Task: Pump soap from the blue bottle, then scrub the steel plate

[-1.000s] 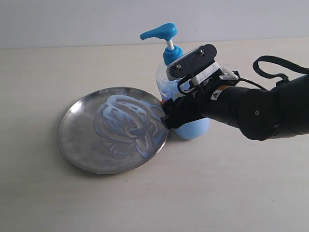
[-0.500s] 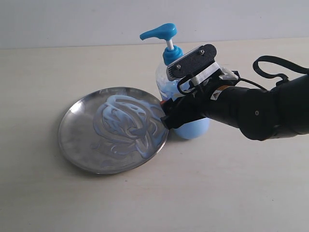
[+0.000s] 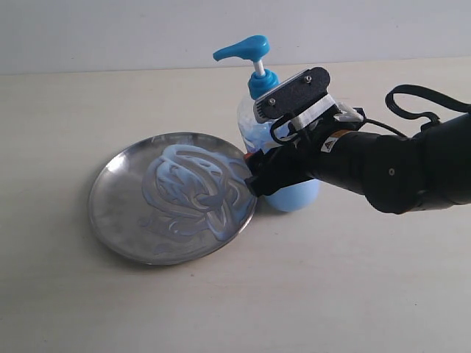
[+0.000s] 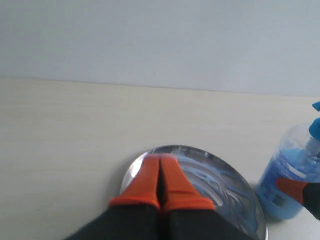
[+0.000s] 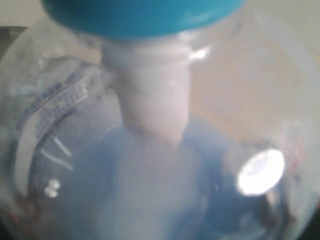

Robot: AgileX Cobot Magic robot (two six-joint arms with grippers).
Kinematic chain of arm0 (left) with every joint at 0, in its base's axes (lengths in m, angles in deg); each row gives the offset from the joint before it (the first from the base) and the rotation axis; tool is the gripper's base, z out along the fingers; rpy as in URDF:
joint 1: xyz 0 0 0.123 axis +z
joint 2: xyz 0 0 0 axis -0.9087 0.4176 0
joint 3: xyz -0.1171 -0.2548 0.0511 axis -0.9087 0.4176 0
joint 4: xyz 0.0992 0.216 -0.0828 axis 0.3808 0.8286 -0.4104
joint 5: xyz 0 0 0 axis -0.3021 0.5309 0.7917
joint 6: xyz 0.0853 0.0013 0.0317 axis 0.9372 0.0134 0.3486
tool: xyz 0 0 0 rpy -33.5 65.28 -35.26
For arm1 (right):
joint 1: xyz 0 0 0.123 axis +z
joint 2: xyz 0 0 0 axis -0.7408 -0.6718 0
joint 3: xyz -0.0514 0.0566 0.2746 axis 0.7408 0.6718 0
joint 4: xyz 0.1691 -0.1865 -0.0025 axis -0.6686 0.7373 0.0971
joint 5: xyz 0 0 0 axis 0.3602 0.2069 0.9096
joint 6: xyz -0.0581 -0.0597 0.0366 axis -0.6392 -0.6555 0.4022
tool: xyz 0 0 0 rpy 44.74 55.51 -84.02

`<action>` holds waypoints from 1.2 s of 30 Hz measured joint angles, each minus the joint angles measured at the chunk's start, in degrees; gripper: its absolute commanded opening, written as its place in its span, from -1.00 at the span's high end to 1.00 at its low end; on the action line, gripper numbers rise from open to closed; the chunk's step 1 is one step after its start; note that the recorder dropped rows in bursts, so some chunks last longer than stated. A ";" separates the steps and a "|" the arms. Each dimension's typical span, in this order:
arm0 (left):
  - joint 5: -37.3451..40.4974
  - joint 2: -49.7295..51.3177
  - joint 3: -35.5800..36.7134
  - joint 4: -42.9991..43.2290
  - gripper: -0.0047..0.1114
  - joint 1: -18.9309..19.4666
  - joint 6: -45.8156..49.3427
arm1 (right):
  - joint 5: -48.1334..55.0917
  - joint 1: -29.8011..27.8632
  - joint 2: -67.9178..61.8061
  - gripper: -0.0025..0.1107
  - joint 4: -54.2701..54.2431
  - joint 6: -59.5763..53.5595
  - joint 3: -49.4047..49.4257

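The soap step looks done: the plate (image 3: 110,209) already carries a broad patch of soap (image 3: 193,187). The pale blue-white streaks swirl over its middle and toward the side nearest the bottle (image 3: 293,195). A bare, shiny grey band runs along the opposite rim. Streaks looped like that suggest the scrubbing is at least begun (no sponge or cloth shows anywhere, so with what I cannot say). What is left, by my reading, is to work that bare band and to let go of the bottle.

The plate lies flat on the table (image 3: 331,294). The bottle stands upright just beside the plate's rim, pump head raised, spout turned toward the plate, light blue liquid in its lower part.

The right claw (image 3: 254,175) has its jaws set wide around the bottle's body, with one orange pad lying against its side, which I take for a hold. The left claw (image 4: 161,165) is held up off to the side of the plate, orange fingers pressed together on nothing
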 measured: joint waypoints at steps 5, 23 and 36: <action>4.05 6.90 -3.41 -8.44 0.92 0.00 8.46 | 0.00 0.00 0.00 0.96 0.00 0.00 0.00; 19.65 30.50 -22.90 -33.78 0.92 0.00 24.38 | 0.00 0.00 0.00 0.96 0.00 0.00 0.00; 25.81 47.12 -40.05 -39.09 0.92 -8.38 27.38 | 0.00 0.00 0.00 0.96 0.00 0.00 0.00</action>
